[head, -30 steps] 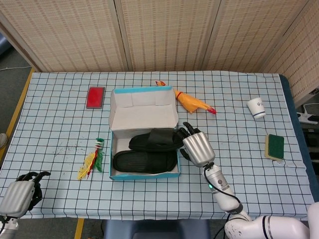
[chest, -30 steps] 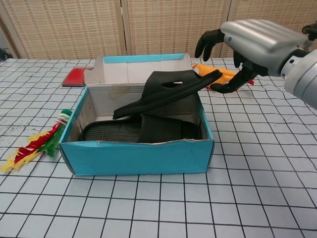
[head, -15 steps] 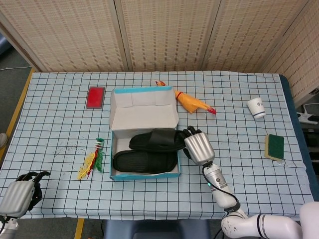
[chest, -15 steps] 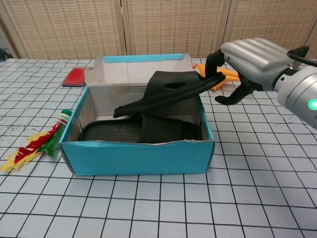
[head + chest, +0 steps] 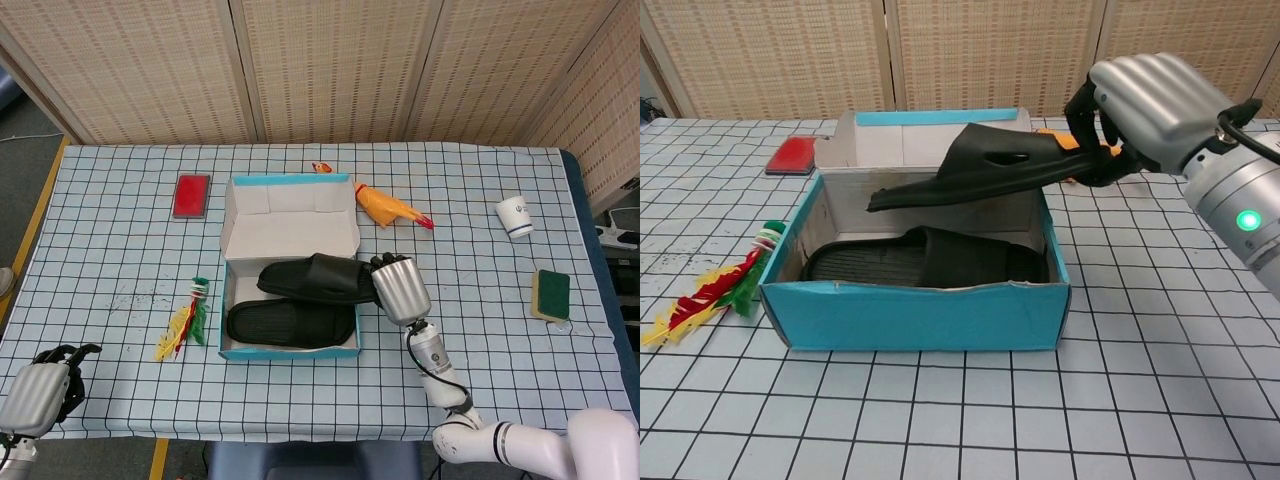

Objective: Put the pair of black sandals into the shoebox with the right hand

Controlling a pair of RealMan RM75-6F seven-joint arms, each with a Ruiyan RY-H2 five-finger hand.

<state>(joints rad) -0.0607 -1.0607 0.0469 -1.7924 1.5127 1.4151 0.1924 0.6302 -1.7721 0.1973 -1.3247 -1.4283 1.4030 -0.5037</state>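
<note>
The blue shoebox (image 5: 915,315) stands open at mid-table, its lid (image 5: 290,232) folded back. One black sandal (image 5: 930,262) lies flat on the box floor, also seen in the head view as the nearer sandal (image 5: 290,323). The second black sandal (image 5: 980,170) hangs tilted over the box, above its rim. My right hand (image 5: 1145,100) grips that sandal's right end, just past the box's right wall; the head view shows the hand (image 5: 398,290) beside the raised sandal (image 5: 315,278). My left hand (image 5: 35,395) hovers above the table's near left corner, holding nothing, fingers loosely bent.
A red flat block (image 5: 191,195) lies left of the lid. A yellow rubber chicken (image 5: 390,208) lies behind the right hand. A feather toy (image 5: 710,290) lies left of the box. A white cup (image 5: 515,216) and a green sponge (image 5: 551,293) sit at the far right.
My right hand closed on the upper sandal's end and lifted it. The sandal rose from leaning on the box's right wall to hanging above the rim. The left hand stayed still.
</note>
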